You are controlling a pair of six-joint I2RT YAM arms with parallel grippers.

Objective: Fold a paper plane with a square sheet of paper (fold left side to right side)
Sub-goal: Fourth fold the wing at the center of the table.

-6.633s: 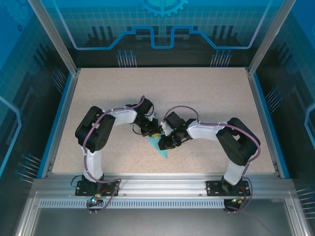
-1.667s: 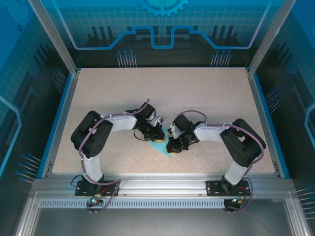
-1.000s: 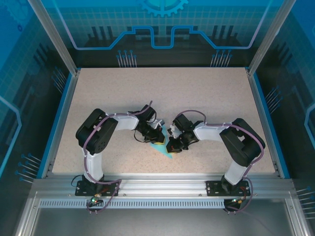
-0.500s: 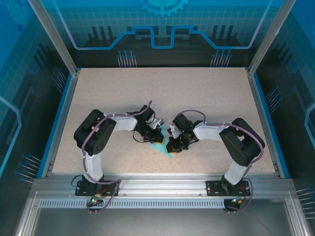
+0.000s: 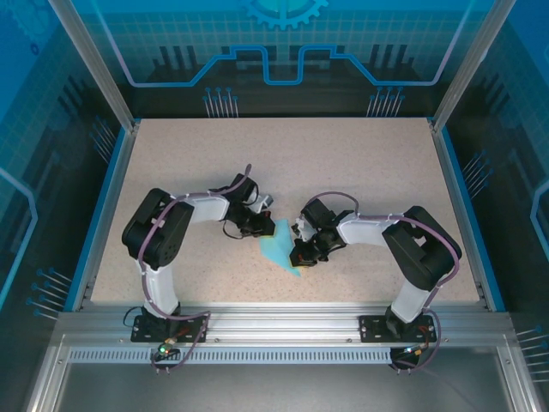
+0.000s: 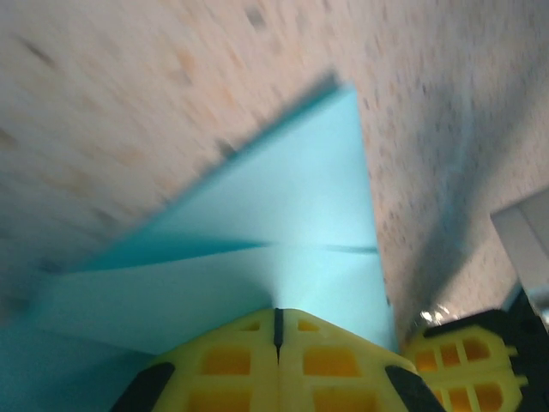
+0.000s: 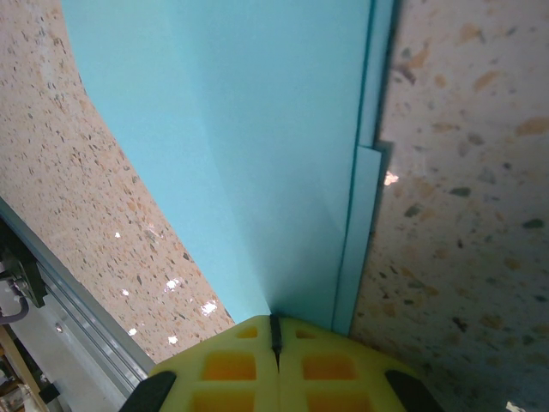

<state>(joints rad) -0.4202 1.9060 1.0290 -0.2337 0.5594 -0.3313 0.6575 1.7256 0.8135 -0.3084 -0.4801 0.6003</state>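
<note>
Left tool (image 6: 276, 316) has slid left; it and right tool (image 7: 274, 319) are closed, tips touching paper (image 5: 276, 250).

Paper plane (image 5: 276, 248): right edge hidden under right gripper (image 5: 298, 256). Left wrist view: desk (image 6: 103, 103) blurred, plane cut off bottom-left. Right wrist view: plane cut off by top edge.

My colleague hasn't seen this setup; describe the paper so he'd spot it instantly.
On the speckled beige table, look front-centre, between the left pincer and right pincer. The folded light-blue paper lies there: a creased, pointed wedge, the tabletop's only blue thing.
</note>
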